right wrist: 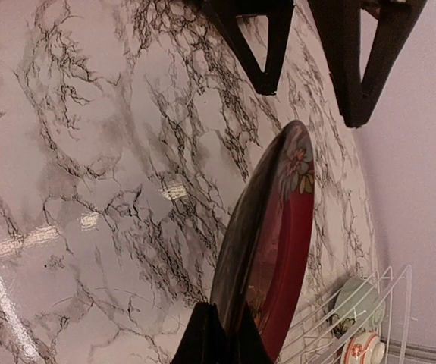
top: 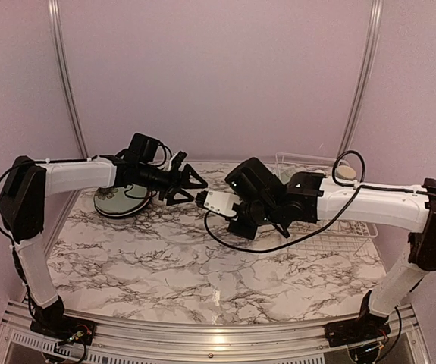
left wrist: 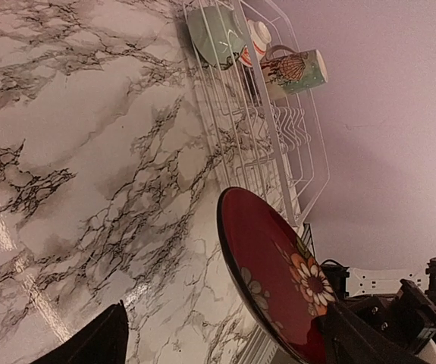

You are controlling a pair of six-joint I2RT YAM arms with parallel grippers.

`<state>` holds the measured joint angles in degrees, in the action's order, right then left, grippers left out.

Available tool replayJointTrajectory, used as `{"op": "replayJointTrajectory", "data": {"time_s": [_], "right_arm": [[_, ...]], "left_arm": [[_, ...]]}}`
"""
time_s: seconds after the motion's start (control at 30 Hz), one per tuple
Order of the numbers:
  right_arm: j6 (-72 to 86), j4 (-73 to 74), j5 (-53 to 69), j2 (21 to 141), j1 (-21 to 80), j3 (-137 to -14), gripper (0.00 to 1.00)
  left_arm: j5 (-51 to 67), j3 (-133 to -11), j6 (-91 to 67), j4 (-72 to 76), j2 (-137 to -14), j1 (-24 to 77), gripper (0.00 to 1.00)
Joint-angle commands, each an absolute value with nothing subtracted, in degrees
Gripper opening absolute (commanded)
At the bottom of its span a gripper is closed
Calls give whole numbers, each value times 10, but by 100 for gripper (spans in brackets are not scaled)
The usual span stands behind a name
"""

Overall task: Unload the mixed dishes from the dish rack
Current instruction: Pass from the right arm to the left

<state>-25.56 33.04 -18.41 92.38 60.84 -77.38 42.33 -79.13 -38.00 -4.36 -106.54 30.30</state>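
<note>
Lilac walls [top: 218,76] back a glossy, black-veined marble tabletop [top: 164,258], where at centre frame the left gripper [top: 189,184] gapes wide and the right gripper [right wrist: 229,330] clamps a dark red plate [right wrist: 278,227].

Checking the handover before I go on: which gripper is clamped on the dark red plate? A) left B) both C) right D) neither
C: the right gripper is shut on the rim of the dark red plate, while the left gripper has its jaws wide open.
</note>
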Motion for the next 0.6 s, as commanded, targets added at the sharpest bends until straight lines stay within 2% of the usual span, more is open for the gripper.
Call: {"op": "replayJointTrajectory", "data": {"time_s": [0.0,0.1,0.33,0.57], "right_arm": [[-269,295,-225,926,623,-805,0],[-269,294,-230,932,626,-803,0],[-271,295,-245,944,628,-798,0],[-273,294,-252,948,631,-791,0]], "left_arm": [[450,-806,-372,-62,-1091,323,90],[463,-810,-374,-59,-1103,338,83],[500,-807,-403,-20,-1124,357,57],[507,-804,-402,-22,-1128,370,43]]}}
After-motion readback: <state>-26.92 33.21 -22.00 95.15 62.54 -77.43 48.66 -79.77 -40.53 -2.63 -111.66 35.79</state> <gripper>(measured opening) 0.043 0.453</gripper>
